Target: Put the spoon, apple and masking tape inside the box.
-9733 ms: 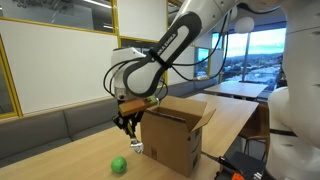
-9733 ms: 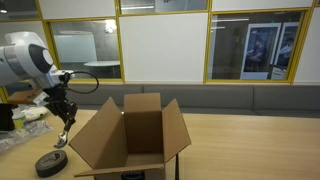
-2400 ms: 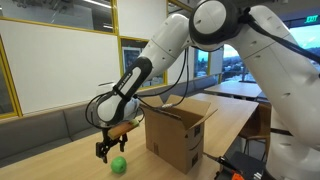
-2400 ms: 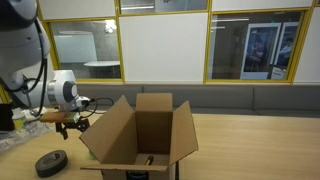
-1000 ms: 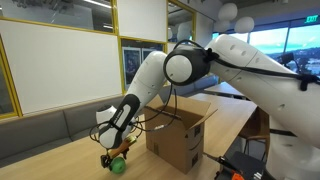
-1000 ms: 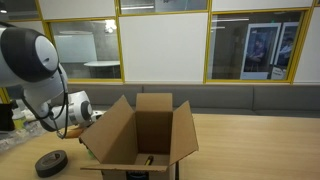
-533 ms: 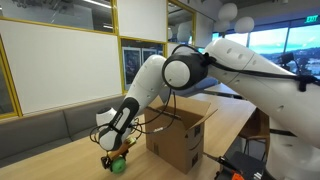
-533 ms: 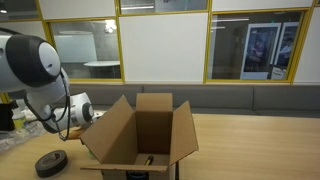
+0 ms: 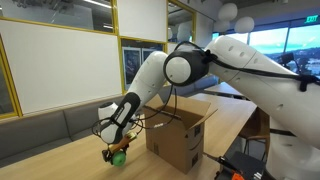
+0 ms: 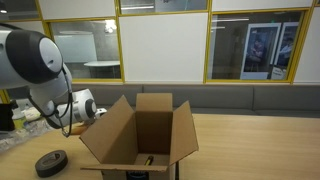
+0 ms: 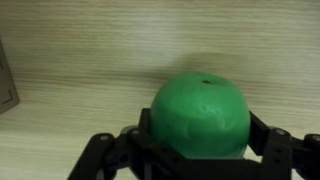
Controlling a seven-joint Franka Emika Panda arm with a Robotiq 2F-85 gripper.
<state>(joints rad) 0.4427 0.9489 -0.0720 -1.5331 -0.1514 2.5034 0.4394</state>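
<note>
The green apple (image 11: 200, 118) fills the wrist view, and the black fingers (image 11: 262, 135) press against both of its sides. My gripper (image 11: 200, 138) is shut on it just above the wooden table. In an exterior view the apple (image 9: 118, 157) hangs in the gripper (image 9: 113, 152) to the left of the brown box (image 9: 178, 140). The box (image 10: 160, 125) stands open, with its flaps spread. A dark roll of masking tape (image 10: 50, 162) lies flat on the table by the box's left flap. I cannot make out the spoon. In that view the flap hides the gripper.
A grey bench and glass partitions run behind the table (image 10: 250, 150). Loose clutter (image 10: 15, 115) sits at the table's far left. Black and red equipment (image 9: 240, 168) stands at the table's near corner beside the box.
The jaws have closed on the apple, and the arm has raised it slightly off the table.
</note>
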